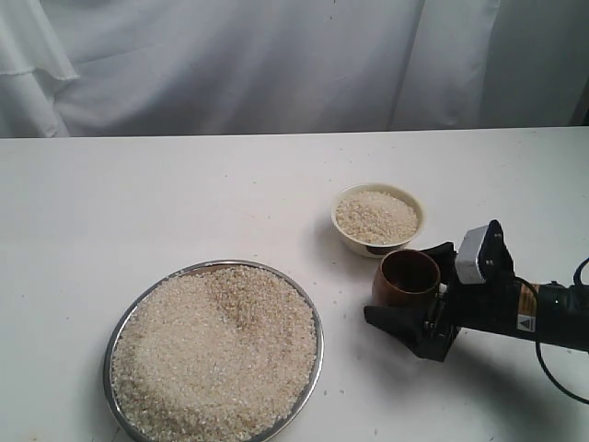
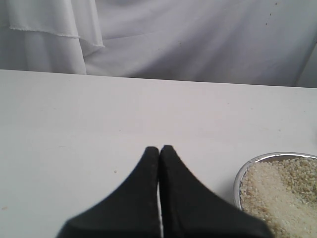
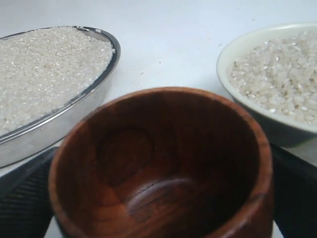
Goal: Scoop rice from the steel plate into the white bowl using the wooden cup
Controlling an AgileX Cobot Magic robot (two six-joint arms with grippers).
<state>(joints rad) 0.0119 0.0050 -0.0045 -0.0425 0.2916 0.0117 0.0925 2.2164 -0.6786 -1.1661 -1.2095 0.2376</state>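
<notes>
Cup: the wooden cup [image 1: 406, 279] stands upright on the worktop [image 1: 138, 203], in the gap between the steel plate [image 1: 319, 336] and the white bowl [image 1: 350, 238] and nearer the bowl. Mouth up, inside dark and bare, with no grains showing in the right wrist view.

Your right hand [image 1: 403, 287]: lies low and side-on, one finger on each side of the cup. Fingers are spread wide. In the right wrist view a thin pale strip shows between the wood and each dark pad [image 3: 22, 198], so it reads as loose around the cup rather than pinching it. I can't swear to contact on the far side.

Rice: a broad heap of rice [image 1: 216, 354] covers the plate almost to the rim. The bowl already holds a good layer, close to its lip.

Why here, as I judge it: the cup is parked upright right beside the bowl, so either dish is a short swing away, and the side-on approach suits tipping it later.

Your left hand [image 2: 159, 148]: fingers pressed together, nothing between them, over bare worktop near the plate's rim. It looks idle and keeps clear of the scooping lane.

Next scoop needs a firm grip first.
</notes>
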